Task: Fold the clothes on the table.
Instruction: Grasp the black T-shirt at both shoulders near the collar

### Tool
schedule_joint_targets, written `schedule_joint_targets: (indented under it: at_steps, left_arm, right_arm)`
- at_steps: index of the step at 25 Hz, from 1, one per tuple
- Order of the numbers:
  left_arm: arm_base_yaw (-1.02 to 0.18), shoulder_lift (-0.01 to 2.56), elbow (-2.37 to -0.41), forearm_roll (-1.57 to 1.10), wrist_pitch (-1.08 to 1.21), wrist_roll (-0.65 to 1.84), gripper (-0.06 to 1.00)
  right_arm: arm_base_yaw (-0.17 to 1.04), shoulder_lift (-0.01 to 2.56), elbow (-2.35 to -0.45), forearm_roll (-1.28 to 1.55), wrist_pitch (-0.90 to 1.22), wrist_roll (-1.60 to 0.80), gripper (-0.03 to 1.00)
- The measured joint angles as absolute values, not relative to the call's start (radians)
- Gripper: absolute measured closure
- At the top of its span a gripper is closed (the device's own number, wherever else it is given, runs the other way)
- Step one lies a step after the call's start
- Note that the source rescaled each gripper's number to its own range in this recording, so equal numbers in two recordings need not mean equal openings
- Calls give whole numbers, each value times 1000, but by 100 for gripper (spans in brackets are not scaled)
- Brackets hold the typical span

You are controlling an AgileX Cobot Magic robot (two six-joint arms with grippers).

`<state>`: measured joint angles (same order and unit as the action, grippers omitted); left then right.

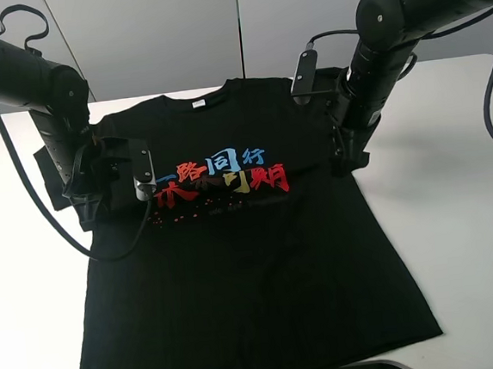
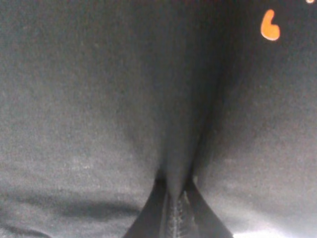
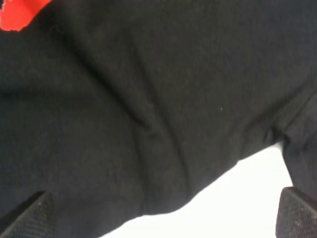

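The black T-shirt [image 1: 246, 279] lies flat, print up, on the white bench [image 1: 465, 217]. Its hem reaches the near edge, and bare bench spreads left and right. Farther back, the left pincer [image 2: 173, 198] is clamped on a fold of the T-shirt near the left sleeve. The right pincer [image 3: 161, 210] stands apart over the right side edge. The white neck label [image 1: 198, 104] lies farthest.

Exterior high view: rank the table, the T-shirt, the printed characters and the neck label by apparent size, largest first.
1. table, wider than the shirt on it
2. T-shirt
3. printed characters
4. neck label, clearly the smallest
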<state>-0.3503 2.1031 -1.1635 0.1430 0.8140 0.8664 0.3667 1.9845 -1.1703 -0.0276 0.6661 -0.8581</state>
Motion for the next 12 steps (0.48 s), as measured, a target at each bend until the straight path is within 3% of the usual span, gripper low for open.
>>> schedule_joint_targets:
  at_steps: [12]
  left_arm:
    - [-351,2105,-1164,147,815,866,94]
  right_arm:
    - [367,2102,-1242,-11,678,-900,2]
